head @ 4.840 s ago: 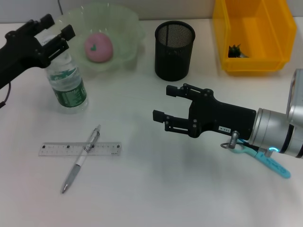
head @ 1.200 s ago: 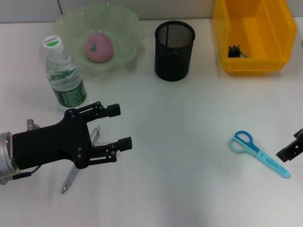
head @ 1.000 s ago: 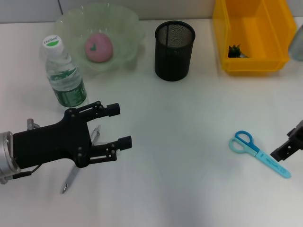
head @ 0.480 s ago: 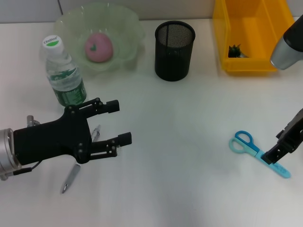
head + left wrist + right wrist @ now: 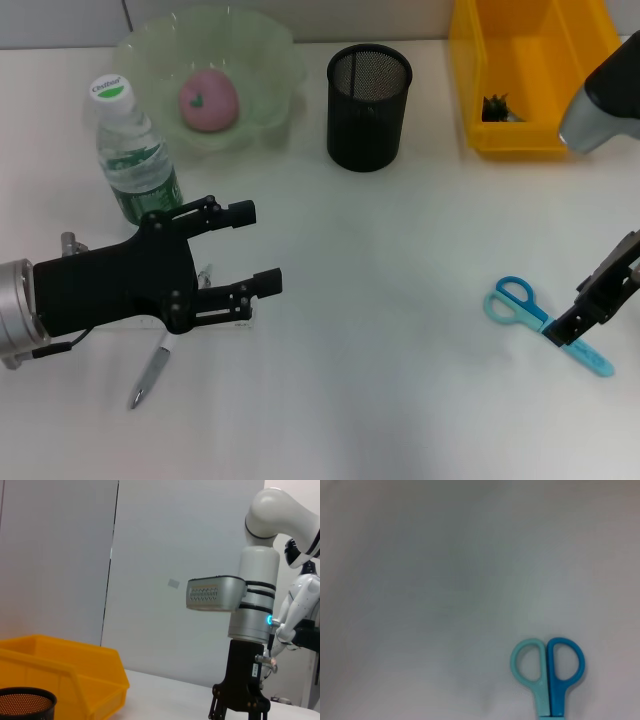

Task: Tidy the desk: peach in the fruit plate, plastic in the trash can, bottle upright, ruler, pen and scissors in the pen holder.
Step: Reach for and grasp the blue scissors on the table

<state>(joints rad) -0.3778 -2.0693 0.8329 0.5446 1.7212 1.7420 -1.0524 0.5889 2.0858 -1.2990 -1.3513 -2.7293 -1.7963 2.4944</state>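
My left gripper (image 5: 258, 248) is open, well above the desk at the front left, above the pen (image 5: 150, 372) and the ruler (image 5: 243, 319). The ruler is mostly hidden under it. The bottle (image 5: 135, 160) stands upright behind the gripper. The pink peach (image 5: 207, 100) lies in the green fruit plate (image 5: 262, 45). The blue scissors (image 5: 530, 312) lie flat at the right. My right gripper (image 5: 584, 316) points down over their blade end. The right wrist view shows the scissor handles (image 5: 547, 672). The black mesh pen holder (image 5: 368, 95) stands at the back middle.
The yellow trash bin (image 5: 535, 75) is at the back right with a dark scrap (image 5: 497, 108) inside. The left wrist view shows the bin (image 5: 65, 680), the pen holder's rim (image 5: 25, 702) and my right arm (image 5: 250, 630) beyond.
My right gripper has moved from the middle of the desk to above the scissors' blades. My left gripper has moved from the bottle toward me, over the pen and ruler.
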